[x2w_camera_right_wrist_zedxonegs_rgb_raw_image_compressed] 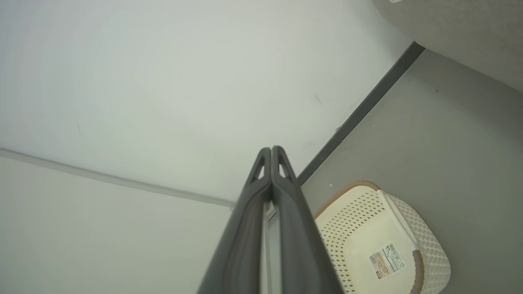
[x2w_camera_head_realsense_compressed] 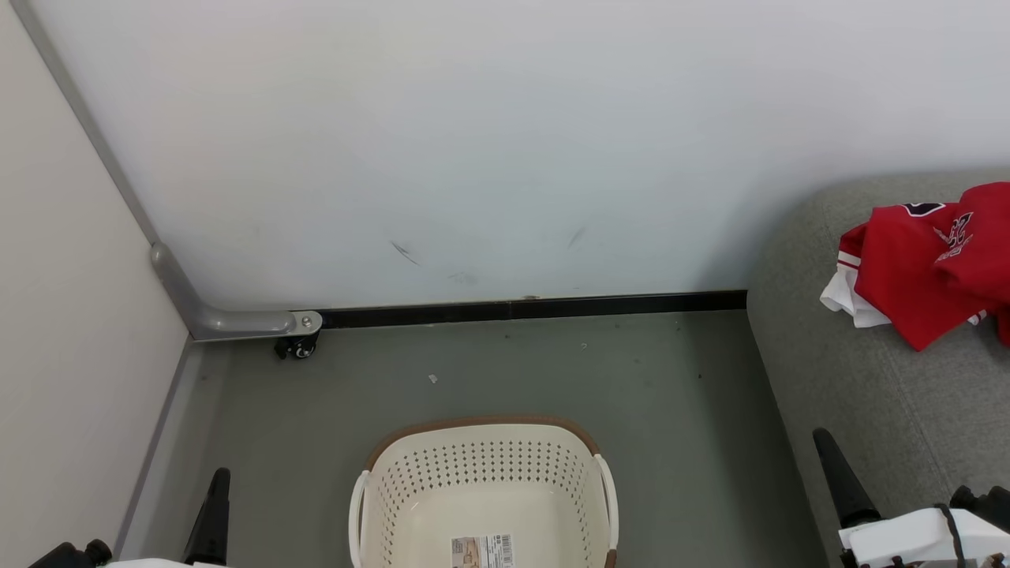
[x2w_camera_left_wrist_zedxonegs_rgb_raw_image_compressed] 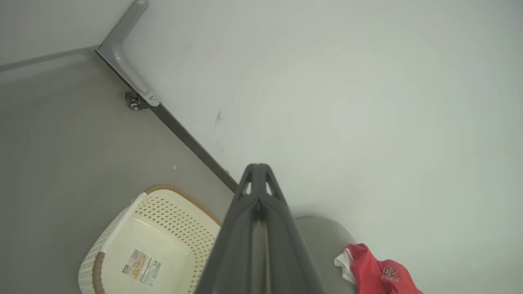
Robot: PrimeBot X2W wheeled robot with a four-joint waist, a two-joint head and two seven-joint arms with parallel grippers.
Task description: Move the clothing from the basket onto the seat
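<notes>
Bottom centre: left gripper [x2w_camera_left_wrist_zedxonegs_rgb_raw_image_compressed: 258, 169], dark, long fingers pressed together from base to tip, nothing between them; points up toward the wall [x2w_camera_left_wrist_zedxonegs_rgb_raw_image_compressed: 327, 102].
Lower left: basket [x2w_camera_left_wrist_zedxonegs_rgb_raw_image_compressed: 175, 212], cream-white, perforated sides, brown rim; stands on the floor [x2w_camera_left_wrist_zedxonegs_rgb_raw_image_compressed: 61, 143], partly hidden behind the fingers. Barcode label [x2w_camera_left_wrist_zedxonegs_rgb_raw_image_compressed: 142, 266] on its inner bottom.
Lower right: seat [x2w_camera_left_wrist_zedxonegs_rgb_raw_image_compressed: 322, 239], grey fabric, rounded end against the wall. On it, clothing [x2w_camera_left_wrist_zedxonegs_rgb_raw_image_compressed: 376, 273], bright red with a white edge and the number 23, crumpled.
Along the wall's foot: black skirting strip [x2w_camera_left_wrist_zedxonegs_rgb_raw_image_compressed: 192, 145].
Upper left: grey metal bracket [x2w_camera_left_wrist_zedxonegs_rgb_raw_image_compressed: 126, 69] with a small caster [x2w_camera_left_wrist_zedxonegs_rgb_raw_image_compressed: 135, 105] below.
Wall: white, one faint scuff mark [x2w_camera_left_wrist_zedxonegs_rgb_raw_image_compressed: 217, 118].
</notes>
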